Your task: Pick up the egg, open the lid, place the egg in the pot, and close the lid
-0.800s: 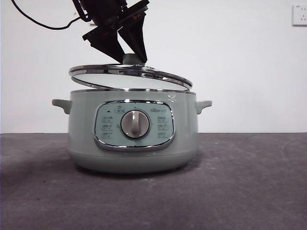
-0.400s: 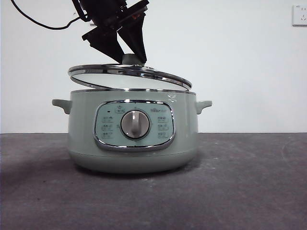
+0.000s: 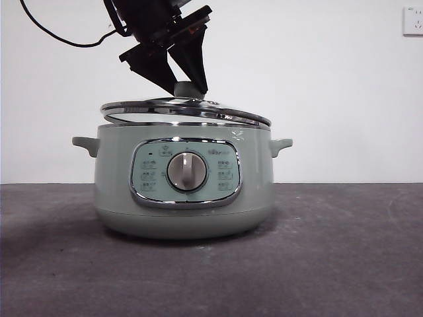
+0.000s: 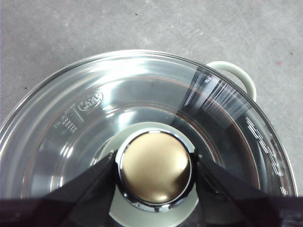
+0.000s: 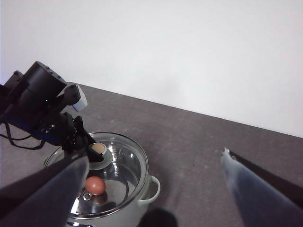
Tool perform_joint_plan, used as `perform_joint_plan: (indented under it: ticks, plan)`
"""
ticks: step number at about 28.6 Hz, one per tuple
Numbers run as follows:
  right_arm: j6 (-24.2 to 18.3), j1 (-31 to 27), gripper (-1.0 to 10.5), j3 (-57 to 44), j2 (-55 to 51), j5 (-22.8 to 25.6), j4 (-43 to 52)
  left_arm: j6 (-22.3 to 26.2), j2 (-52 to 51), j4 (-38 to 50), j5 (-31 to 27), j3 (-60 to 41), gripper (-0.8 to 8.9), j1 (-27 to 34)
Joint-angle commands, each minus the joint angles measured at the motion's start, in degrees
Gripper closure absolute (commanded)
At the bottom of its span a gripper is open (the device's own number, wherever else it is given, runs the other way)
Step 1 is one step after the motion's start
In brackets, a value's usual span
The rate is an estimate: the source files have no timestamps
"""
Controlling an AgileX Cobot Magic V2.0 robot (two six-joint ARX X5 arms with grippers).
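Glass lid (image 3: 185,109) hangs tilted over the pot (image 3: 183,188), its knob in left gripper (image 4: 155,166).

You're looking at a bare robot test setup, a lab rather than a kitchen. A plain white wall (image 3: 330,79) carries only a wall socket (image 3: 412,20). The dark grey bench (image 3: 330,251) is scuffed, with one appliance on it, a pale green electric pot (image 3: 184,178). Black cable (image 3: 59,36) trails from the arm overhead.
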Motion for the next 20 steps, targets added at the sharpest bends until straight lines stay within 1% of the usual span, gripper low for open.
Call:
perform_joint_plan:
  ticks: [1,13,15,16,17,19,20]
  plan:
    - [-0.3,0.1,4.7,-0.2,0.0,-0.1,0.2,-0.1,0.2,1.6,-0.5,0.9,8.22,-0.3]
    - [-0.3,0.1,4.7,-0.2,-0.1,-0.1,-0.5,-0.1,2.8,-0.3,-0.5,0.9,8.21,-0.3]
    - [-0.3,0.1,4.7,-0.2,-0.1,-0.1,-1.0,-0.4,2.8,-0.5,-0.5,0.9,8.03,-0.3]
    - [-0.3,0.1,4.7,-0.2,-0.1,-0.2,-1.4,-1.2,2.8,-0.9,-0.5,0.9,7.73,-0.3]
    - [-0.3,0.1,4.7,-0.2,-0.1,-0.4,-1.9,-1.6,2.8,-1.3,-0.5,0.9,7.03,-0.3]
    - [-0.3,0.1,4.7,-0.2,0.0,-0.5,-3.0,-1.7,2.8,-2.1,-0.5,0.9,5.23,-0.3]
    - [-0.3,0.1,4.7,-0.2,0.0,-0.5,-3.8,-1.7,2.8,-2.5,-0.5,0.9,4.12,-0.2]
